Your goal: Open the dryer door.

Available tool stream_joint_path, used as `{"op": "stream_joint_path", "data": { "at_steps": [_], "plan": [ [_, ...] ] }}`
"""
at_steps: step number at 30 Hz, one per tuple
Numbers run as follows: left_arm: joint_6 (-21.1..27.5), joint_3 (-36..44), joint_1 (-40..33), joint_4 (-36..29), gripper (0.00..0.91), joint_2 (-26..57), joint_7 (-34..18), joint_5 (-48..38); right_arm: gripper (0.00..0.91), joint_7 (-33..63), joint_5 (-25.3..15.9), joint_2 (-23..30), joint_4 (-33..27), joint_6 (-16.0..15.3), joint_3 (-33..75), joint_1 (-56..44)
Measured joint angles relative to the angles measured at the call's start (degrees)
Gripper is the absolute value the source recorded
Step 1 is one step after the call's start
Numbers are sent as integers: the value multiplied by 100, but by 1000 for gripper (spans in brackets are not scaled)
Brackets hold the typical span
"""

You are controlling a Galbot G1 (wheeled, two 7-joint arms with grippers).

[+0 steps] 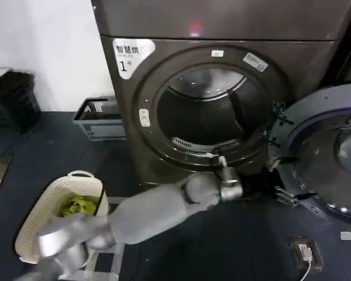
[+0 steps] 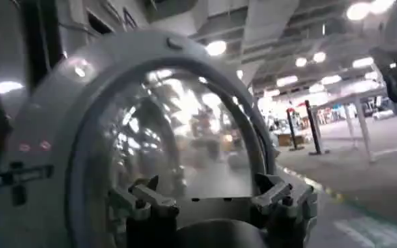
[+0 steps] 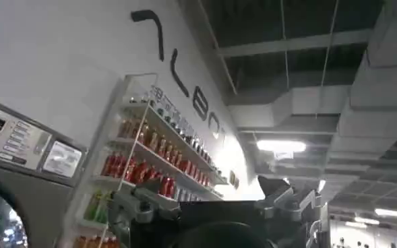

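- The dryer door [image 1: 330, 155] already stands wide open at 3 o'clock of the drum opening [image 1: 213, 111].
- The left gripper [image 1: 281, 190], fingers spread and empty, sits near the door's lower edge.
- The right gripper [image 3: 218, 209], also spread and empty, points toward the ceiling.
- I judge little remains.

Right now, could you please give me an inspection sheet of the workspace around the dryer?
Surface: dark floor, no spills seen.
Job's things: dryer door swung wide open to the robot's right, pale inner ring facing out; drum exposed.
Clutter: cream laundry basket holding something green; grey crate by the wall; small device on the floor.
Grippers: left hand open, low at the open door's edge; right hand open, raised, pointing toward the ceiling.
Cables: a white cord from the small device.
Surroundings: white wall; shelves of bottles beside another machine.
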Motion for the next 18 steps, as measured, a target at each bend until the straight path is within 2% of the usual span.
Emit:
{"op": "stream_joint_path", "data": {
  "at_steps": [3,10,13,15,18],
  "plan": [
    [70,70,-17,-306,907,396,-86,-150,907,23,-27,-24,-1,80,55,5],
    [-379,340,113,-1120,907,1578,-856,-96,907,122,-80,-91,-10,106,207,-8],
    [-535,458,161,-1379,907,2103,-970,-13,907,125,-164,-101,-45,112,289,-11],
    [-453,534,155,-1538,907,2491,-969,-21,907,134,-215,-114,-48,112,336,-9],
    [-67,644,90,-1878,907,3094,-1026,87,907,162,-380,-158,-12,85,423,12]
  ]
}}
